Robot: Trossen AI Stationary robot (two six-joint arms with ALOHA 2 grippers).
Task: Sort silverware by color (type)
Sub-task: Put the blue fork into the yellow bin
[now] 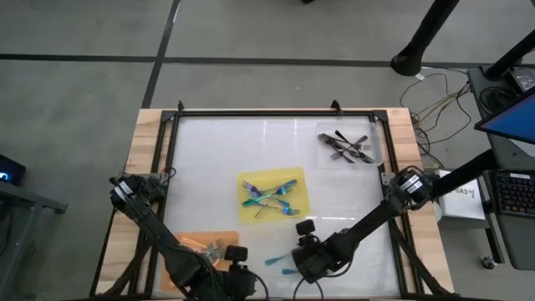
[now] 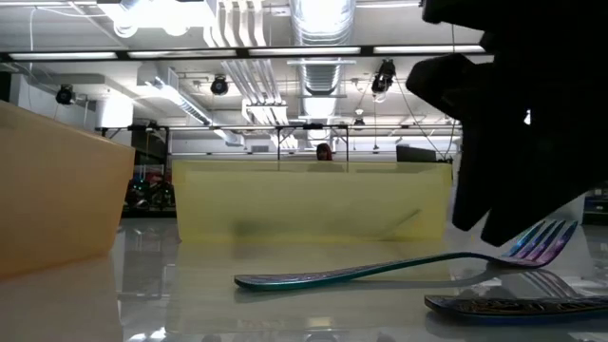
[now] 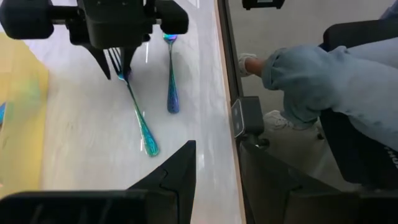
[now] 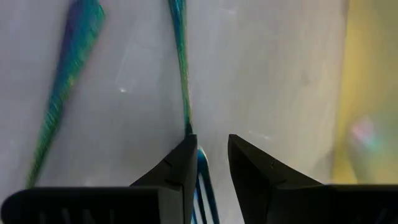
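**Right gripper over a blue-teal fork**

The right gripper (image 4: 208,158) is down at the tabletop's (image 1: 209,150) near edge, fingers narrowly parted astride the tines of a blue-teal fork (image 3: 135,109); a second fork (image 3: 171,78) lies beside it. The left gripper (image 1: 238,280) waits nearby, partly open.

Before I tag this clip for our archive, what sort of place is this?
Probably a robotics lab or workshop: exposed ceiling ducts and strip lights overhead, loose cables on grey floor, a keyboard beside the table.
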